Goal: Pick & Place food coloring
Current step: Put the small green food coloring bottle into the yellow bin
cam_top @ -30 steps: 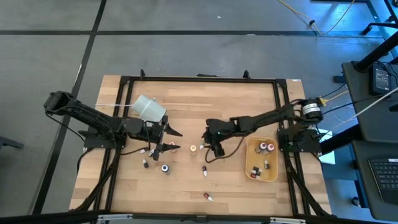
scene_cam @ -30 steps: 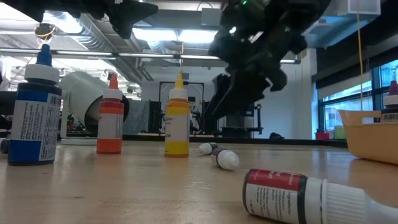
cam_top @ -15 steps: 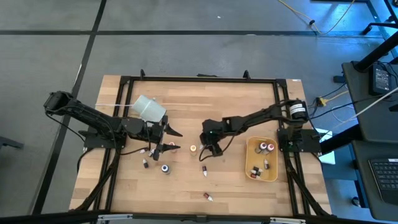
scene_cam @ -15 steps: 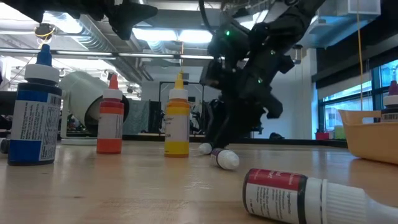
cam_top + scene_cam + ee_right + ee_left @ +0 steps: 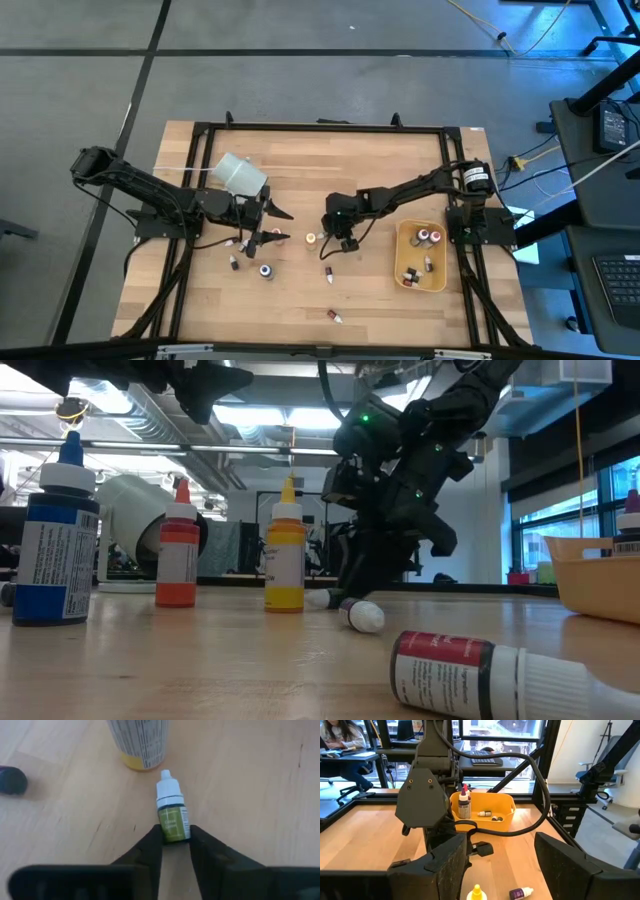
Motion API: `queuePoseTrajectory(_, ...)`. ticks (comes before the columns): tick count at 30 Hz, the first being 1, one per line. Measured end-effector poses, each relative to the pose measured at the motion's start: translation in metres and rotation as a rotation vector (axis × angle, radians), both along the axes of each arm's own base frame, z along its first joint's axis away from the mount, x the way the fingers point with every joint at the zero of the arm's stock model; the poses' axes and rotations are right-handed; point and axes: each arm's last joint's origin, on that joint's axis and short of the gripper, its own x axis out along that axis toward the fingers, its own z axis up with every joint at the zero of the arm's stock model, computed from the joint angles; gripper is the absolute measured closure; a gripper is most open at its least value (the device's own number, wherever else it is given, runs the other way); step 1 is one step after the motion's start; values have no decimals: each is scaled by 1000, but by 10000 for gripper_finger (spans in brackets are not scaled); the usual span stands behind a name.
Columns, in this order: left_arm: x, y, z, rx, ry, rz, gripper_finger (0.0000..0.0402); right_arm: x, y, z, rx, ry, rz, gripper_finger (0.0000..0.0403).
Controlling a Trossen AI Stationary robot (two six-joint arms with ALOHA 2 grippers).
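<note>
A tiny green food coloring bottle [image 5: 172,815] with a white cap lies on its side on the wooden table, right beside an upright yellow bottle [image 5: 285,550]. My right gripper [image 5: 333,241] is down at the table's middle, shut on the green bottle. My left gripper [image 5: 281,225] hovers open left of the yellow bottle and touches nothing. Blue [image 5: 55,540] and orange [image 5: 178,550] bottles stand upright. A purple bottle [image 5: 360,615] and a red one [image 5: 470,670] lie on their sides. My right gripper pinches the green bottle's bottom end [image 5: 174,831] between its two fingers, one on each side of the labelled body. The fingers slant down from the table's right and run along the bottle. The bottle lies on the table, and its cap [image 5: 166,787] points away from the gripper.
A tan tray [image 5: 441,256] at the right holds several bottles. A white cup [image 5: 240,175] lies on its side at the far left. More small bottles [image 5: 266,270] are scattered on the table near the left gripper. A black frame runs along the table's edges.
My right gripper has sunk to the table and gone slightly toward its left edge, tipping further down. Its fingers have shut on the green bottle, whose cap has slid a little along the table. The left arm has kept still.
</note>
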Motion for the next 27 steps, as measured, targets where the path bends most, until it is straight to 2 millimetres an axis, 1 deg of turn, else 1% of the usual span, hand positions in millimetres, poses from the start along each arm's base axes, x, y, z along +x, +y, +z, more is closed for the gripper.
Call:
queuePoseTrajectory(2,0,0,0,0,0,0,171,0,0,0,-2,0,3,335)
queuePoseTrajectory(4,0,0,0,0,0,0,172,0,0,0,-2,0,3,340)
queuePoseTrajectory(10,0,0,0,0,0,0,175,0,0,0,9,6,-13,314)
queuePoseTrajectory(14,0,0,0,0,0,0,171,-3,3,5,33,19,-34,325)
queuePoseTrajectory(16,0,0,0,0,0,0,171,-5,7,14,35,4,-26,335)
queuePoseTrajectory(18,0,0,0,0,1,0,172,-9,10,30,41,-19,-19,342)
queuePoseTrajectory(21,0,0,0,1,3,0,175,-21,17,54,66,-11,-32,343)
queuePoseTrajectory(24,0,0,0,0,3,0,175,-40,29,85,112,4,-62,339)
queuePoseTrajectory(27,0,0,0,1,4,0,173,-68,47,110,172,85,-102,339)
